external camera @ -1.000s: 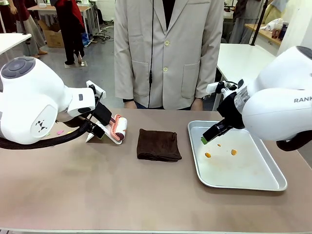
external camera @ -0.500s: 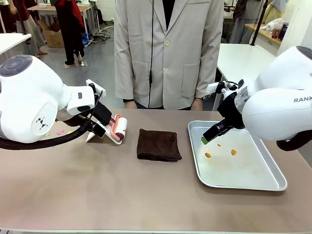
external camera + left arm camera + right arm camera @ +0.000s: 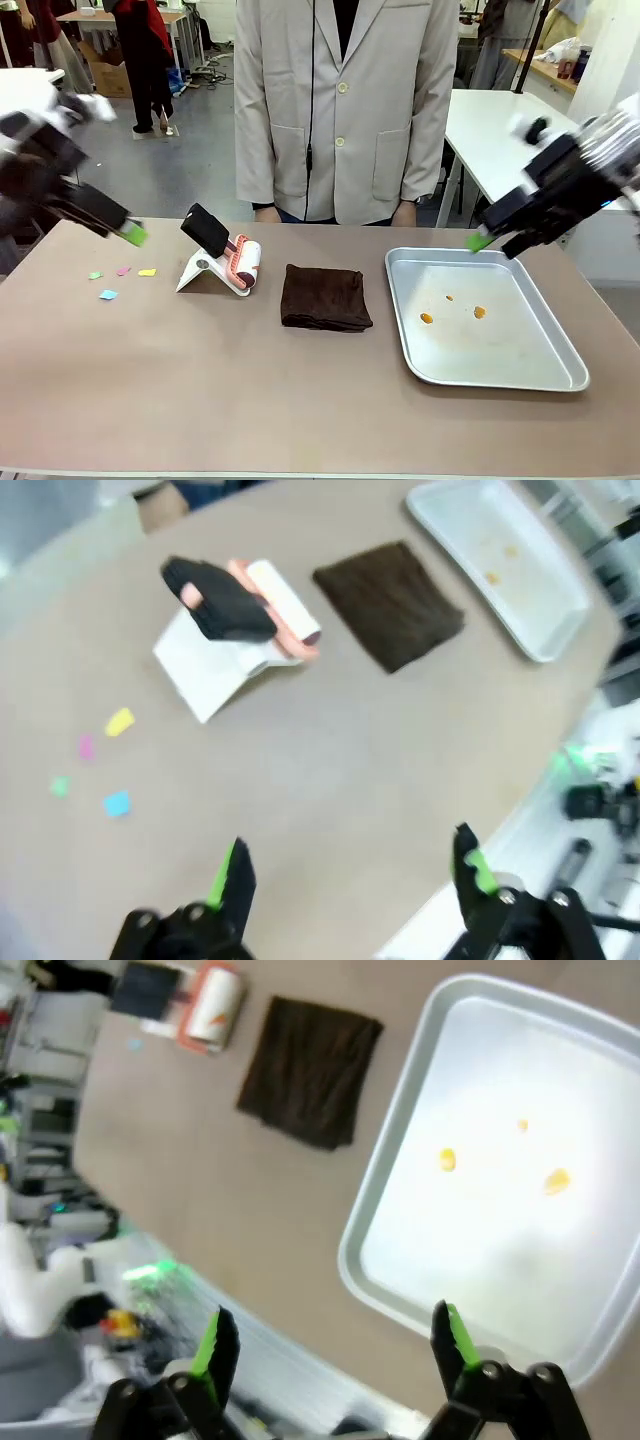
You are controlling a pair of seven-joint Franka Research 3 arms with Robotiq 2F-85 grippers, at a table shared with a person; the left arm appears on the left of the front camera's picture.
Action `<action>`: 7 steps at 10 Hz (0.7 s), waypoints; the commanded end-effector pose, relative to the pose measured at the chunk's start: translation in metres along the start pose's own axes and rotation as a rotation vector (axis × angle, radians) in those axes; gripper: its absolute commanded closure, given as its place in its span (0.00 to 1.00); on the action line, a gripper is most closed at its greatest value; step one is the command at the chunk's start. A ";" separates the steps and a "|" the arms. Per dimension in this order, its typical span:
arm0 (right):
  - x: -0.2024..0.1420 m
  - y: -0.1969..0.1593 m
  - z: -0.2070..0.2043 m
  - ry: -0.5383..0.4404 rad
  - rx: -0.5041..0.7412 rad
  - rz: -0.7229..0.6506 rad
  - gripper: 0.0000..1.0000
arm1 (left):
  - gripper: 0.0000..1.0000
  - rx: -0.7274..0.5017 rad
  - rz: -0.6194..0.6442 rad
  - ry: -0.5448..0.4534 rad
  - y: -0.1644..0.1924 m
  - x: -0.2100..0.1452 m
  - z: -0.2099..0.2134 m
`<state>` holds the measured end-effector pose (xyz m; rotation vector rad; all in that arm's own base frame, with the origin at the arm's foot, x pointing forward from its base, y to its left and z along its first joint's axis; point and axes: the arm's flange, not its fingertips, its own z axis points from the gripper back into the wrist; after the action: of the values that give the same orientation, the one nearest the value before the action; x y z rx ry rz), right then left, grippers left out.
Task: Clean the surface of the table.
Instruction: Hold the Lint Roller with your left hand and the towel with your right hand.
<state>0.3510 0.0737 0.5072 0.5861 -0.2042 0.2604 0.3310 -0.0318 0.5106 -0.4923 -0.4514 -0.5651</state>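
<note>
Centrally, the taupe table [image 3: 200,400] spans the whole foreground, between the robot and the person [image 3: 345,110] standing at its far edge. Half a second ago the left arm's white bulk hung over the table's left end. That arm has since swung up and away, motion-blurred, and four small coloured paper scraps [image 3: 147,272] now show on the bare top there, near the stand but apart from it. Next along, unmoved, a lint roller [image 3: 243,265] rests on its white stand, followed by a folded dark brown cloth [image 3: 323,297] and a metal tray [image 3: 500,383] carrying a few orange spots [image 3: 427,318]. The right gripper [image 3: 335,1340], which hovered over the tray's far left corner, has likewise lifted off toward the table's right side. Both it and the left gripper [image 3: 350,865] have their green-padded fingers spread wide with nothing between them. Judged for the task, nothing has been grasped, the scraps lie untouched, and cleaning has not begun. The withdrawal opens the view of the litter, and the roller or the cloth looks the likely tool to fetch first.
</note>
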 end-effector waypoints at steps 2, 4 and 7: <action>-0.028 -0.052 0.047 -0.068 0.300 -0.261 0.00 | 0.00 -0.302 0.158 -0.209 0.073 -0.043 0.040; -0.059 -0.119 0.073 -0.159 0.487 -0.400 0.00 | 0.00 -0.381 0.327 -0.375 0.125 -0.099 0.056; -0.109 -0.210 0.085 -0.303 0.648 -0.551 0.00 | 0.00 -0.503 0.548 -0.568 0.162 -0.150 0.046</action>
<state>0.2928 -0.1532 0.4568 1.2265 -0.2069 -0.3124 0.2917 0.1896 0.4270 -1.1571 -0.6602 -0.0184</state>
